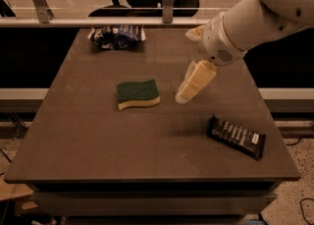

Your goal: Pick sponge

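Note:
The sponge, with a dark green top over pale yellow foam and wavy edges, lies flat near the middle of the brown table. My gripper hangs above the table just to the right of the sponge, a short gap away and not touching it. Its two cream fingers are spread apart: the lower one points down and left toward the table, and the upper one sits behind the wrist. It holds nothing. The white arm comes in from the upper right.
A flat black wrapped bar with white print lies at the front right of the table. A shiny blue-and-white foil wrapper lies at the back left. A railing and office chairs stand behind the table's far edge.

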`<control>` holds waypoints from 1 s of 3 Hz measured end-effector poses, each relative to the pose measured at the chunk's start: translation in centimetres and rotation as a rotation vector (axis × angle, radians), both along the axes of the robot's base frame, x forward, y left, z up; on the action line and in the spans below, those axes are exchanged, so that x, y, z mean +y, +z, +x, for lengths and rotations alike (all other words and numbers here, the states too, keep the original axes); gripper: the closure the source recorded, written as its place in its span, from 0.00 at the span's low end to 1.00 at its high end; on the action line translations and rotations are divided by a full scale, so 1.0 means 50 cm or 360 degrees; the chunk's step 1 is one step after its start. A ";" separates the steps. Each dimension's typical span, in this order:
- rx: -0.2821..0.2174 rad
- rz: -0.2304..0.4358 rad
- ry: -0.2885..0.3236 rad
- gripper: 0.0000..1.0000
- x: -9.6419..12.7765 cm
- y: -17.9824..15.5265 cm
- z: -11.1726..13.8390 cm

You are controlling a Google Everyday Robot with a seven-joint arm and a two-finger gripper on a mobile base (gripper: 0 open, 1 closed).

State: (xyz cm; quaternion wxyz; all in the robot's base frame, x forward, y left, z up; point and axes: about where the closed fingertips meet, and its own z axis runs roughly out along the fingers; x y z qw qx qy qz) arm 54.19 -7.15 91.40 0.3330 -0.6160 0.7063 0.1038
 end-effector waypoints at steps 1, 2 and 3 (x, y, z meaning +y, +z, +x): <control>0.0000 0.0064 0.0065 0.00 -0.016 0.015 -0.004; 0.0030 0.0129 0.0198 0.00 -0.018 0.022 0.007; 0.0084 0.0176 0.0306 0.00 -0.009 0.011 0.025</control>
